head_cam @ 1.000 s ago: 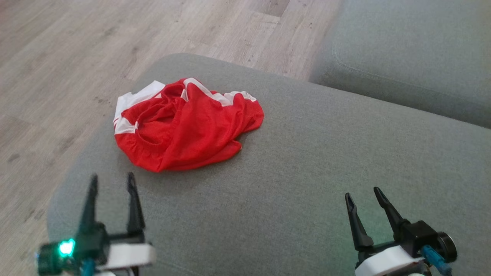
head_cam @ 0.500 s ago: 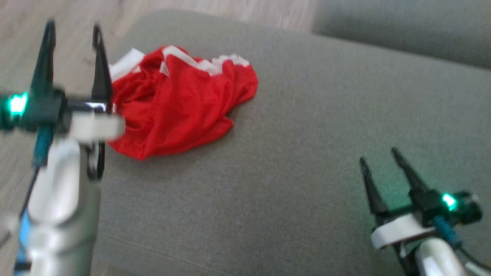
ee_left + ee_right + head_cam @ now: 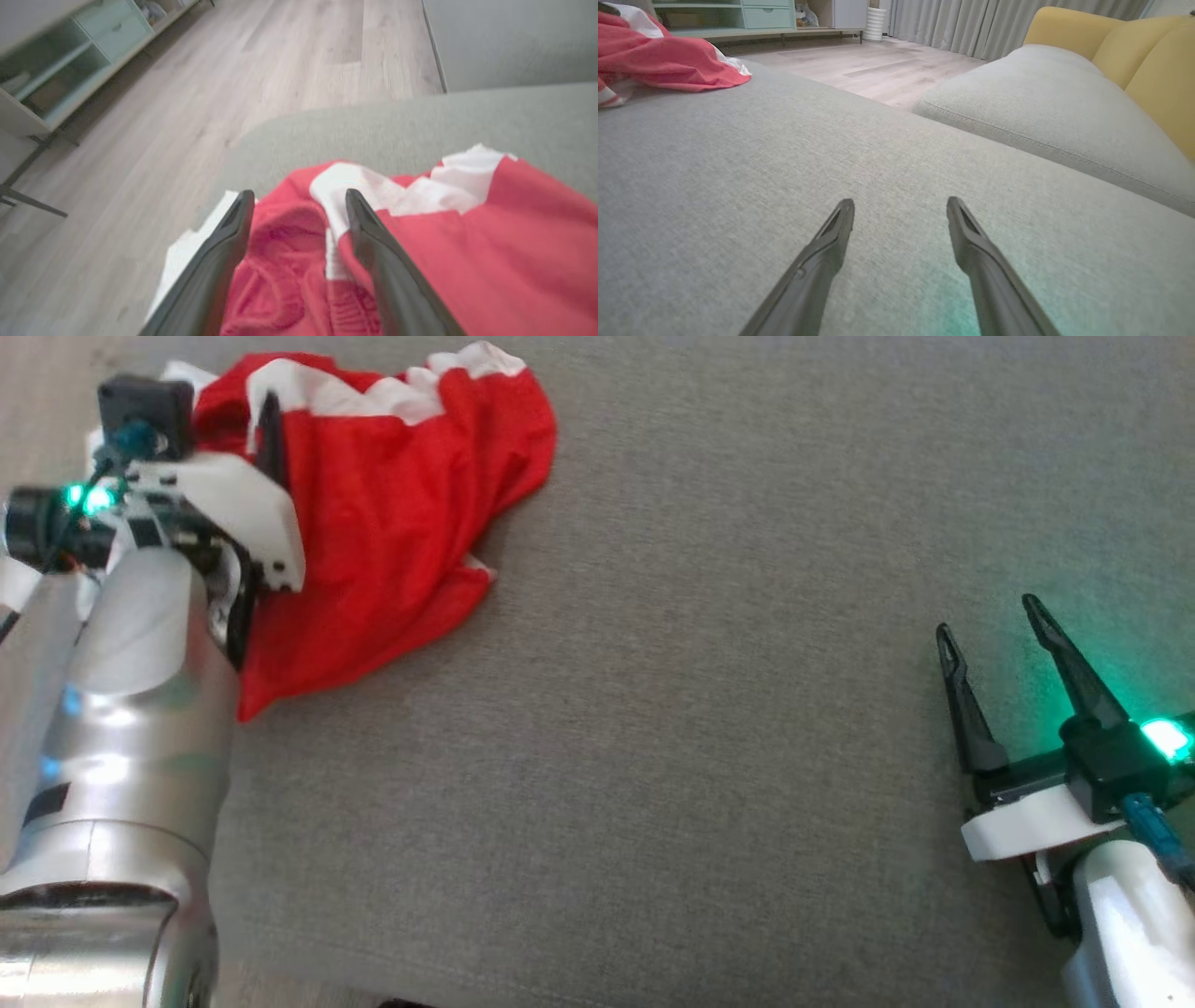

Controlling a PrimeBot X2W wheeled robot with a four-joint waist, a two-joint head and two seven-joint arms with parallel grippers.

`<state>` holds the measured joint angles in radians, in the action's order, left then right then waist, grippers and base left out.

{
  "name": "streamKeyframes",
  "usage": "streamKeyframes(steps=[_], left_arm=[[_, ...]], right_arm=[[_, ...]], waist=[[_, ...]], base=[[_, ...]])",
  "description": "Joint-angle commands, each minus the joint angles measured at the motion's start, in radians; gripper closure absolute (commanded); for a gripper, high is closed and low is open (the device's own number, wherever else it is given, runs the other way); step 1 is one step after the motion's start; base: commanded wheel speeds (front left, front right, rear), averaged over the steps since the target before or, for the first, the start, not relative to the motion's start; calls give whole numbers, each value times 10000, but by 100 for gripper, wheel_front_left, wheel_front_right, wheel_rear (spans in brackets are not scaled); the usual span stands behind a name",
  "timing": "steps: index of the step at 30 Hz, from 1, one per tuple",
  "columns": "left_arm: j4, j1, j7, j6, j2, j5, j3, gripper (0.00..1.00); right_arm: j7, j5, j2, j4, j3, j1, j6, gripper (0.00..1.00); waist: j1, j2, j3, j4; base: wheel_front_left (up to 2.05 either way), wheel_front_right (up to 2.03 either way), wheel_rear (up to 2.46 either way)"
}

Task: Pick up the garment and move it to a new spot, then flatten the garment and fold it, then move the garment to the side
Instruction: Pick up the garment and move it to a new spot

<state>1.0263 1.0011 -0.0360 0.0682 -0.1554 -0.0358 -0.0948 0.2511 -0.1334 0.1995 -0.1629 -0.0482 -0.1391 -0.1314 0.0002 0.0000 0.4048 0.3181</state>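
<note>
- Hovering over the left part of the crumpled red-and-white garment [image 3: 401, 504], the left end effector [image 3: 299, 196] has its two fingers spread. One finger sits on each side of a raised red fold crossed by a white stripe, which I read as the set-up for a pinch and the first pick-up.
- Whether the fingertips touch the cloth, I cannot tell from the left wrist view.
- The garment lies bunched at the far-left corner of the grey sofa cushion [image 3: 700, 709], close to the edge above the wooden floor [image 3: 187, 116]. Carrying it toward the open middle of the cushion would give room for flattening.
- The right end effector [image 3: 990, 618] is at the near right, fingers spread and holding nothing. It is well apart from the garment, likely parked clear until spreading the cloth calls for both arms.
</note>
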Motion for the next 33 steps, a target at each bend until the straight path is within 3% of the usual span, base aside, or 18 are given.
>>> streamKeyframes(steps=[1, 4, 5, 6, 13, 21, 24, 27, 33], left_arm=[[10, 424, -44, 70, -509, -93, 213, 0], [822, 481, -240, 246, -487, -119, 49, 0], [953, 518, -119, 277, -506, -101, -10, 55], [1024, 561, 96, 277, -539, -55, -75, 100], [1102, 1289, 1558, 252, -651, 179, -462, 100], [457, 2243, 2480, 385, -655, 574, -1154, 100], [27, 2499, 2516, 495, -519, 573, -1428, 100], [-472, 2628, 2073, 609, -179, -5, -1702, 100], [-1868, 2375, 1086, 621, 99, -2086, -3052, 100]], right_arm=[[107, -75, 76, 333, -121, -77, 7, 0], [107, -70, 23, 361, -65, -57, 7, 0], [107, -72, -1, 367, -56, -53, 7, 0], [107, -74, -21, 369, -47, -54, 7, 0], [107, -13, -265, 252, -103, -205, 7, 0], [107, 239, -971, -68, -418, 15, 7, 0], [107, 350, -1205, -135, -479, 290, 7, 0], [107, 537, -1406, -187, -520, 644, 7, 0], [107, 1323, -1486, -64, -798, 900, 7, 0]], waist=[[-2, 0, 231, -255], [-2, 0, 310, -337], [-2, 0, 330, -356], [-2, 0, 350, -368], [-2, 0, 96, -401], [-2, 0, -1603, -1173], [-2, 0, -2339, -1740], [-2, 0, -3183, -2795], [-2, 0, -3726, -4664]], base=[[0, 0, 0], [0, 0, 0], [0, 0, 0], [0, 0, 0], [0, 0, 0], [0, 0, 0], [0, 0, 0], [0, 0, 0], [0, 0, 0]])
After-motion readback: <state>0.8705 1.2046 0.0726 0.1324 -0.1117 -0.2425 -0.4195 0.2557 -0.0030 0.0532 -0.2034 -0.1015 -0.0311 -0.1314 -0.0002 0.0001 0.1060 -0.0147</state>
